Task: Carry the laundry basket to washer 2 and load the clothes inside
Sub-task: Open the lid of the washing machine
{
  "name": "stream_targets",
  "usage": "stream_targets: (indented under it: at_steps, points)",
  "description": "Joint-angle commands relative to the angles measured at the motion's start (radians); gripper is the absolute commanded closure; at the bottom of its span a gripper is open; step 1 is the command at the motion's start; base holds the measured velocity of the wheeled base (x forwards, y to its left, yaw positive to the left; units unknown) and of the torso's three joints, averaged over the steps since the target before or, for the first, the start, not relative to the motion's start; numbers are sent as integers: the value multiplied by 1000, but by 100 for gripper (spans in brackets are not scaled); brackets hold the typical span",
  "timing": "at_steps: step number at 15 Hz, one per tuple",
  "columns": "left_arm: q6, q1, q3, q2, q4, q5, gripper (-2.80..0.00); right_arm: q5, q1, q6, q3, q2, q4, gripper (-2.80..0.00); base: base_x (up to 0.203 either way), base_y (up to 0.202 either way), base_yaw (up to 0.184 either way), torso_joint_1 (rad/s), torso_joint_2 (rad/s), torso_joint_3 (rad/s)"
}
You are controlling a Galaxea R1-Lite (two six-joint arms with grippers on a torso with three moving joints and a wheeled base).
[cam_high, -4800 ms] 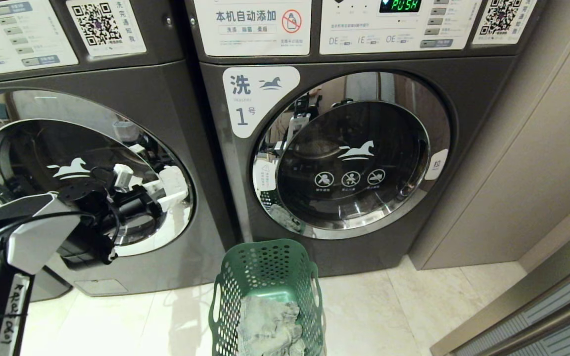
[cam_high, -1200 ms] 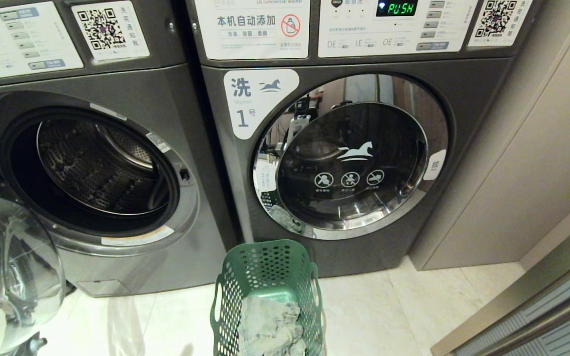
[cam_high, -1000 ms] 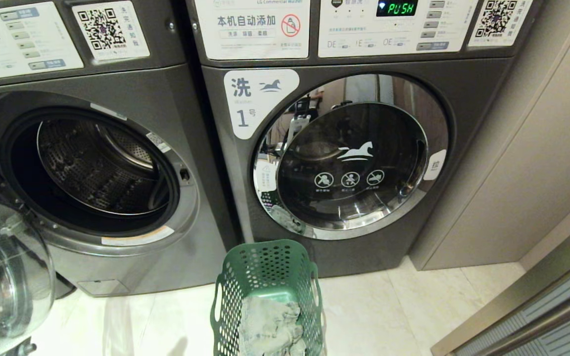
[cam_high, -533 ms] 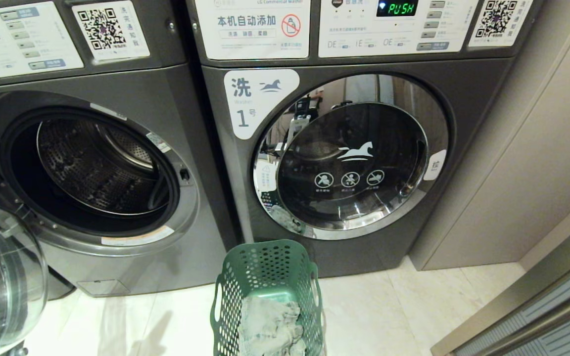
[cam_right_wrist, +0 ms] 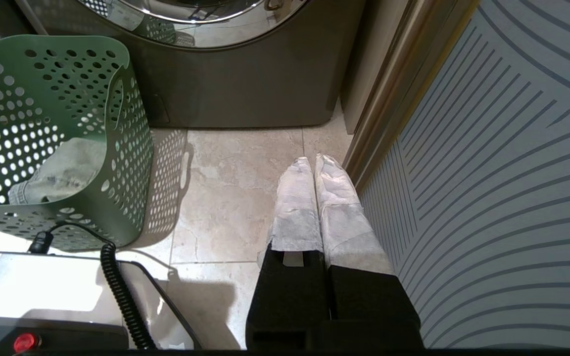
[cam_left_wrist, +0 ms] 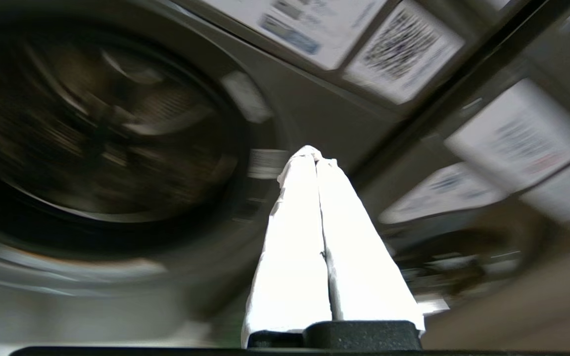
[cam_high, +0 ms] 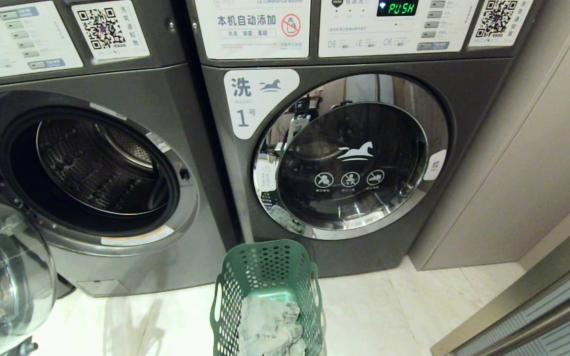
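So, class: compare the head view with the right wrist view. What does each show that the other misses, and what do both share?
Head only: the open washer on the left, its swung-out door, and the PUSH displays.
Right wrist only: the shut right claw, a striped panel, a coiled cable.
Both: the green basket holding the clothes, the closed washer, the tiled floor.

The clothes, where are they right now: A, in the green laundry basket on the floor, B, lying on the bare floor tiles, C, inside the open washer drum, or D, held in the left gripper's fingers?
A: the clothes lie bunched in the bottom of the laundry basket, which stands on the floor in front of the washers.
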Motion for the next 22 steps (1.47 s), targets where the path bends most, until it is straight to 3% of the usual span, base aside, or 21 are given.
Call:
stream_targets:
  at_steps: [1, 2, 3, 6, 7, 10, 11, 14, 16, 18, 22]
  points:
    - [544, 1, 10, 54, -9, 14, 0, 1, 0, -1, 0, 2, 2, 0, 0, 0, 0, 0, 0, 0]
    - [695, 1, 14, 74, -12, 25, 0, 1, 0, -1, 0, 2, 2, 0, 0, 0, 0, 0, 0, 0]
    - [763, 1, 37, 85, -8, 32, 0, 1, 0, -1, 0, 2, 2, 0, 0, 0, 0, 0, 0, 0]
    - [780, 36, 102, 91, 29, 45, 0, 1, 0, -1, 0, 2, 2, 0, 0, 0, 0, 0, 0, 0]
    - [803, 49, 99, 94, 61, 88, 0, 1, 0, -1, 0, 2, 2, 0, 0, 0, 0, 0, 0, 0]
    - [889, 17, 55, 93, 214, 462, 0, 1, 0, -1, 0, 2, 2, 0, 0, 0, 0, 0, 0, 0]
    - [912, 3, 23, 93, 272, 541, 0, 1, 0, -1, 0, 2, 2, 0, 0, 0, 0, 0, 0, 0]
    - [1026, 0, 27, 90, 293, 814, 0, 1, 0, -1, 0, 2, 2, 0, 0, 0, 0, 0, 0, 0]
    - [1056, 7, 26, 90, 294, 910, 0, 1, 0, -1, 0, 2, 2, 0, 0, 0, 0, 0, 0, 0]
    - [1066, 30, 18, 95, 289, 1058, 0, 1, 0, -1, 0, 2, 2, 0, 0, 0, 0, 0, 0, 0]
    - [1071, 150, -52, 183, 275, 1129, 0, 1, 0, -1, 0, 2, 2, 0, 0, 0, 0, 0, 0, 0]
